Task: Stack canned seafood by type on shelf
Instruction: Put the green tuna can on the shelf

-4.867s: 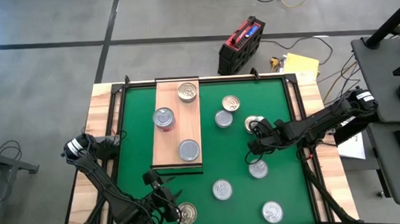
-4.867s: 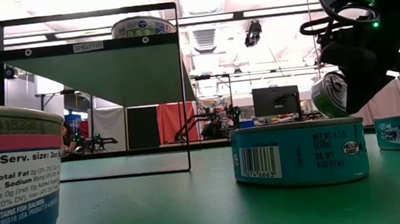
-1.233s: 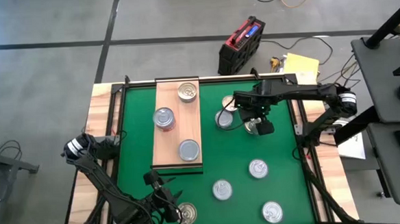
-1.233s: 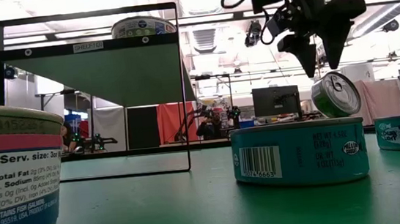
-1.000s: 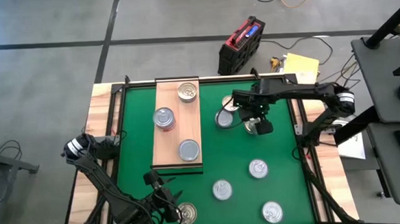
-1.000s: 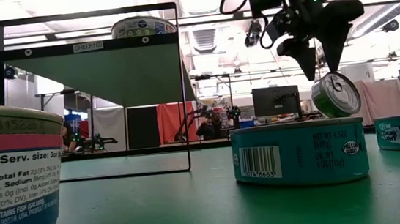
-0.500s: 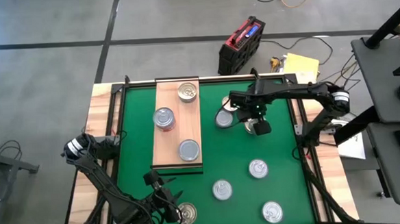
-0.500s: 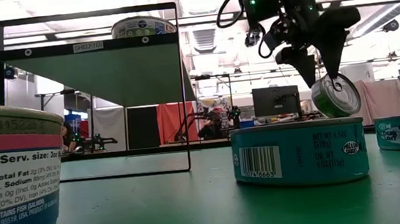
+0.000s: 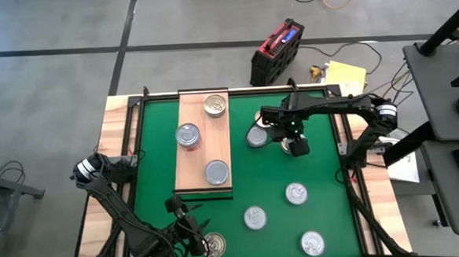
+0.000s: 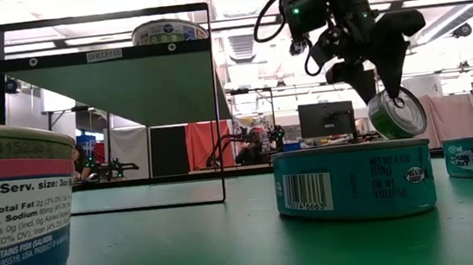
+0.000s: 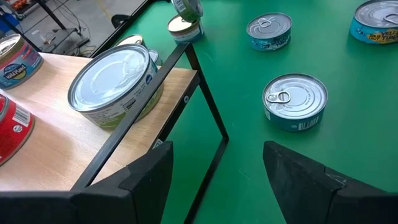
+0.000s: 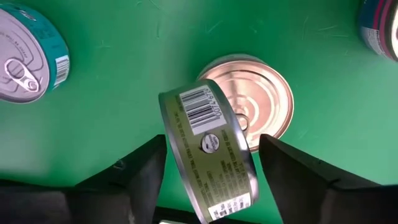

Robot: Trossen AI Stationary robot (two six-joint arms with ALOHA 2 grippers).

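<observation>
The shelf (image 9: 205, 145) is a wooden board on the green mat and carries three cans (image 9: 188, 136). More cans lie flat on the mat (image 9: 296, 193). Right of the shelf, one can (image 12: 208, 146) stands tilted on its rim, leaning on a flat gold-lidded can (image 12: 267, 99). My right gripper (image 12: 211, 140) points down over the tilted can, open, with one finger on each side of it (image 10: 381, 92). My left gripper (image 11: 214, 180) waits open near the mat's near edge, by the shelf's near corner, with nothing between its fingers. My right gripper comes from above with its fingers (image 12: 146, 177) beside the tilted can's two flat faces, across its short height. Whether they touch it I cannot tell. The can still leans on the gold-lidded can.
A silver-lidded can (image 9: 257, 135) lies just left of my right gripper. Another can (image 9: 214, 243) sits by my left gripper. A big can (image 10: 18, 214) and a teal can (image 10: 354, 178) stand close to the low camera. The shelf's black frame (image 11: 205, 106) edges the board.
My right gripper has risen over the tilted can, and its fingers have opened. The can has stayed tilted in place.
</observation>
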